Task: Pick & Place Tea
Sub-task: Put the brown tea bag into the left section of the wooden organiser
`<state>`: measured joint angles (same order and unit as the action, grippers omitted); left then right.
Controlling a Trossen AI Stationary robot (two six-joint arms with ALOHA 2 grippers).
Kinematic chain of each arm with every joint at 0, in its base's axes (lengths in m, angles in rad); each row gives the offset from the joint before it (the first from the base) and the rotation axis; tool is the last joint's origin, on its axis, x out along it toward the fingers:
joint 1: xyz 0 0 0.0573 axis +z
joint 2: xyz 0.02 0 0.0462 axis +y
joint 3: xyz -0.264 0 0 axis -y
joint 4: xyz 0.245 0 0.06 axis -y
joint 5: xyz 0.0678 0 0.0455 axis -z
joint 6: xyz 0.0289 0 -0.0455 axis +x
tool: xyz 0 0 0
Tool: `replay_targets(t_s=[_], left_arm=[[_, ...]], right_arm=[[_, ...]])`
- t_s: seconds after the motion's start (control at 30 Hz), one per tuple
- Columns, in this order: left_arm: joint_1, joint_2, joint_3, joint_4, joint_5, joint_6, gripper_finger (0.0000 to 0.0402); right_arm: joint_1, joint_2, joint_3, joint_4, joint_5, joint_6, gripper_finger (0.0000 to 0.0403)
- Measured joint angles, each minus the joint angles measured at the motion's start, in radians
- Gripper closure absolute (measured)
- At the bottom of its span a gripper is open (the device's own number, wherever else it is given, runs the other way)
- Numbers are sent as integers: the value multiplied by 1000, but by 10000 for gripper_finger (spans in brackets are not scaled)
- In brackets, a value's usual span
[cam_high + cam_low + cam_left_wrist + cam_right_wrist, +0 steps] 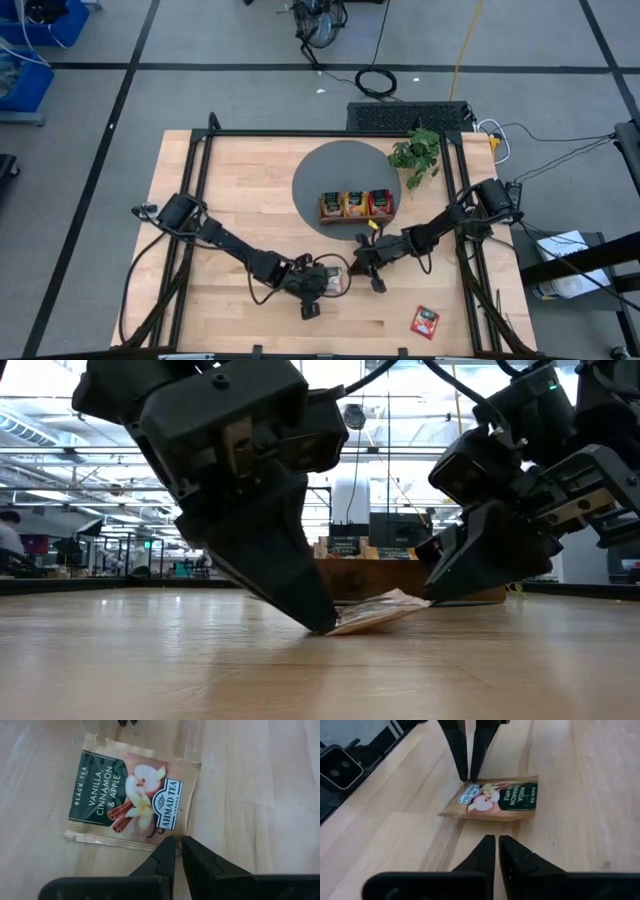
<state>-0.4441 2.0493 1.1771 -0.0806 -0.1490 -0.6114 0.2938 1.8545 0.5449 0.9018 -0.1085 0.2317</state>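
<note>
My left gripper [178, 845] is down at the table [240, 200], fingers nearly together w/ just a thin slit between them, tips at the edge of the vanilla sachet [132, 800]. In low view the left gripper's tips look pressed onto the sachet's near edge, so that edge is pinned flat and the far side lifts a bit off the wood; can't tell if it's actually pinched. L arm reaches in from the table's left side, forearm low, wrist bent steeply down.

Right gripper [497, 845] sits just beside the sachet on the opp side, fingers together, nothing in them, tips near the sachet but apart from it. R arm comes in from the right edge, elbow up, wrist angled down toward the left gripper, the two grippers facing each other w/ the sachet between.

Further out from my right gripper, beyond it: wooden tray [356, 205] w/ sachets standing in its 3 compartments, on a grey round mat [320, 170], plant [418, 152] next to that. Other way, nearer the front edge: a red sachet [426, 321] lying flat, well apart from both grippers
</note>
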Motion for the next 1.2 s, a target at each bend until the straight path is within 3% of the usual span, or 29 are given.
replay_targets(t_s=[0.13,0.4,0.57,1.2], left_arm=[[6,4,0,3,5,1,360],[10,7,-1,22,-2,31,360],[15,9,-2,20,-57,37,360],[48,106,-1,180,-77,118,360]], right_arm=[[0,0,0,1,0,32,363],[-12,0,0,1,3,97,263],[-28,0,0,-33,3,184,224],[-24,-2,1,-37,20,266,226]])
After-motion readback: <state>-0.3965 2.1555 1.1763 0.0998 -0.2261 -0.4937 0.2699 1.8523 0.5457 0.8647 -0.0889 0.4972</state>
